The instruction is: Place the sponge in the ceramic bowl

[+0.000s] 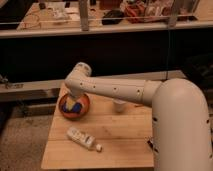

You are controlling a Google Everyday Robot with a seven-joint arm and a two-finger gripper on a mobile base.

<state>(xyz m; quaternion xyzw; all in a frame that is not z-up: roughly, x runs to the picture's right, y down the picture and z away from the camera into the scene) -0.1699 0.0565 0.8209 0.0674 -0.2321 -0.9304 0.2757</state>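
Note:
The orange-brown ceramic bowl [85,108] sits at the far left of the wooden table. Inside it I see the yellow and blue sponge [74,105]. My white arm reaches in from the right and bends down over the bowl. The gripper [75,98] hangs right above the sponge at the bowl's middle, mostly hidden by the arm's wrist. Whether it still touches the sponge I cannot tell.
A white bottle [82,138] lies on its side near the table's front left. A small white cup [119,105] stands right of the bowl, under the arm. A small dark packet [149,144] lies at the table's right edge. A railing and cluttered shelves run behind.

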